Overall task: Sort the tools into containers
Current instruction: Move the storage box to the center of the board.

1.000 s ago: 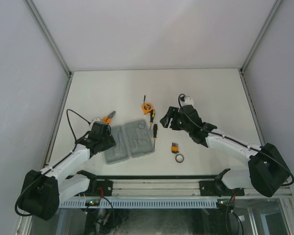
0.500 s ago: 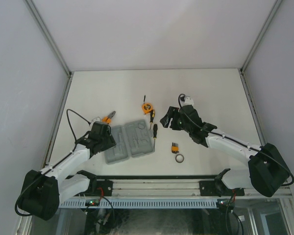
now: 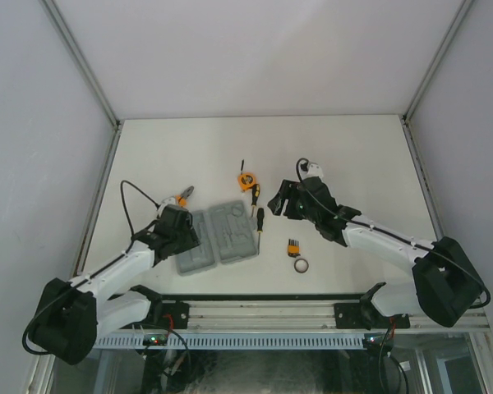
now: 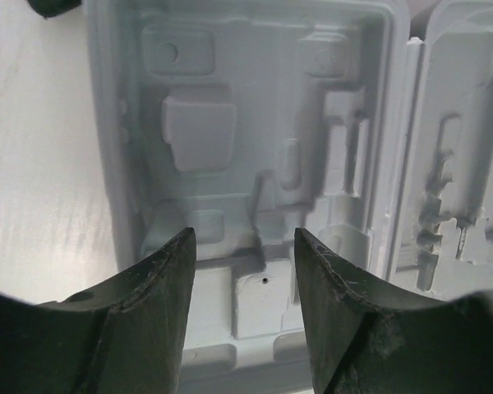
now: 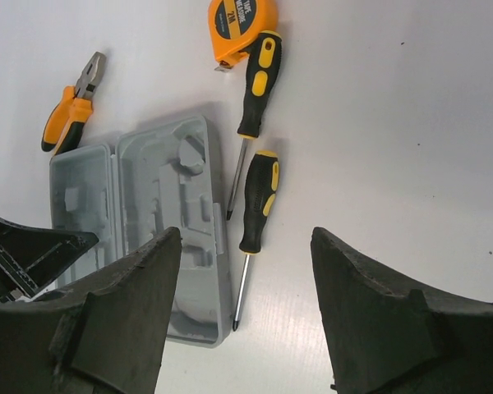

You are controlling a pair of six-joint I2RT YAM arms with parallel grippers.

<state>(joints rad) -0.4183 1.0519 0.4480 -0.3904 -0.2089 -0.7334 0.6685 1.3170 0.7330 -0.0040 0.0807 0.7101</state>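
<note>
The grey tool case (image 3: 218, 238) lies open on the table, its two halves showing empty moulded recesses. My left gripper (image 3: 187, 238) is open and empty, low over the case's left half (image 4: 255, 123). My right gripper (image 3: 278, 199) is open and empty, above the table just right of two black-and-yellow screwdrivers (image 3: 254, 197) (image 3: 260, 219). The right wrist view shows both screwdrivers (image 5: 259, 86) (image 5: 259, 201), the orange tape measure (image 5: 242, 25), the orange-handled pliers (image 5: 70, 111) and the case (image 5: 148, 213). The bit set (image 3: 292, 245) and the dark ring (image 3: 301, 265) lie nearer the front.
The pliers (image 3: 181, 197) lie just behind the case's left end, beside my left arm's cable. The tape measure (image 3: 245, 180) sits behind the screwdrivers. Grey walls with metal corner posts enclose the table. A metal rail runs along the front edge.
My left gripper has moved slightly right, further over the case's left half. My right gripper has shifted slightly left towards the screwdrivers. No tool has moved.
</note>
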